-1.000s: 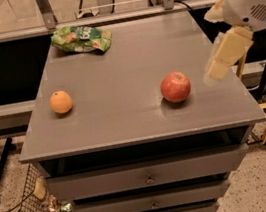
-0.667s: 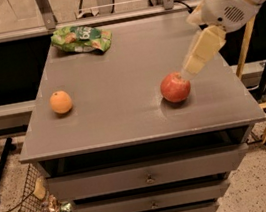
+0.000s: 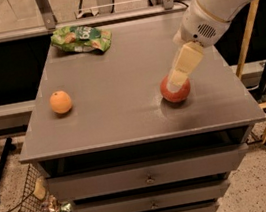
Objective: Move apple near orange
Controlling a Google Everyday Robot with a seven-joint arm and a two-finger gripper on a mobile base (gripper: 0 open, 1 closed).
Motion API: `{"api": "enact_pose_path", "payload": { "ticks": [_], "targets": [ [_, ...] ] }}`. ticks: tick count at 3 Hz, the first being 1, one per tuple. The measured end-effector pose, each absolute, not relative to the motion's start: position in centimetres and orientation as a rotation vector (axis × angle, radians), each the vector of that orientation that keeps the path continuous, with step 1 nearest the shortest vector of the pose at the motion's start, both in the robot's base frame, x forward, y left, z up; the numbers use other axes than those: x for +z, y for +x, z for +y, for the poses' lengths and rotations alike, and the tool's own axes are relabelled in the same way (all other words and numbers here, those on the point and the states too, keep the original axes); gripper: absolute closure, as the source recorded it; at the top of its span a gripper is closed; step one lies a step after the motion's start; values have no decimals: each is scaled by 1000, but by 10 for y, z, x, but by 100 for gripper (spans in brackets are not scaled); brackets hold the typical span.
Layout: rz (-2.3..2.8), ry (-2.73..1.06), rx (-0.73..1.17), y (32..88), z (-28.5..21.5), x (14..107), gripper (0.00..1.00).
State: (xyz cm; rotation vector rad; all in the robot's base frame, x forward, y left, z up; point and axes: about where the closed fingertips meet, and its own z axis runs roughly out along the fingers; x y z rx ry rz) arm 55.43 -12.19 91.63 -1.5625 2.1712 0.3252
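Observation:
The red apple (image 3: pixel 176 92) sits on the grey table top (image 3: pixel 123 109) right of centre. The orange (image 3: pixel 61 102) sits near the left edge, well apart from the apple. My gripper (image 3: pixel 176 83) comes down from the upper right on a white arm, and its cream-coloured tip rests right over the top of the apple, hiding the apple's upper part.
A green snack bag (image 3: pixel 81 39) lies at the back left of the table. Drawers run below the front edge. A wire basket (image 3: pixel 37 202) stands on the floor at the left. A yellow wooden frame (image 3: pixel 261 56) stands to the right.
The gripper has moved left and down from beside the table's right edge to directly over the apple. The apple and orange have not moved.

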Motion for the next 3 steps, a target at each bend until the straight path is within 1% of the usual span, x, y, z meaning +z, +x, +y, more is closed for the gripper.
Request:
{"api": "enact_pose_path", "payload": {
  "ticks": [2, 3],
  "targets": [
    [2283, -1540, 354, 552, -137, 872, 0],
    [2279, -1554, 373, 555, -131, 860, 17]
  ]
}}
